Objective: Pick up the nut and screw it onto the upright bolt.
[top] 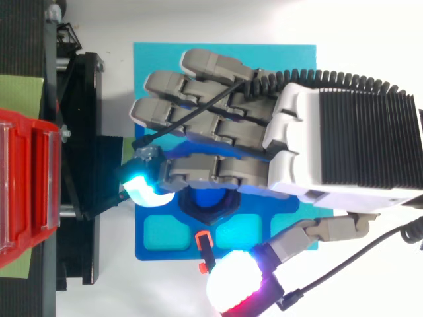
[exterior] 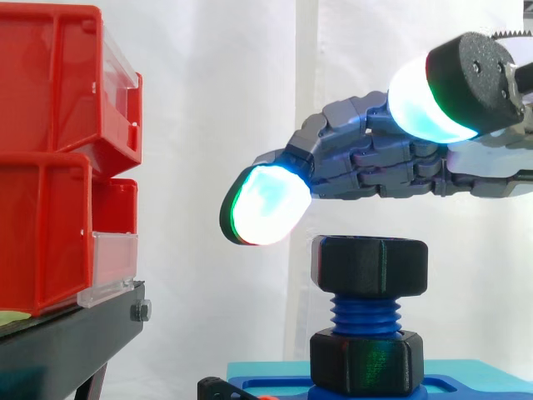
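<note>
Nearest the lens, a thumb pad glowing white and cyan under a black cap looms at 2 o'clock in the side view. It belongs to the robot hand, which reaches in from 3 o'clock with its fingers stretched out straight, gripping nothing. The black nut sits threaded on the top of the upright blue bolt, at 6 o'clock beneath the fingers with a clear gap between them. A fingertip pad glowing white and green hangs at the nut's 10 o'clock, just apart from it. A second black hex collar rings the bolt's foot on a blue base. Stacked red bins on a black stand fill 9 o'clock before a white curtain. From above, the thumb pad glows white and red at the bolt's 6 o'clock.
</note>
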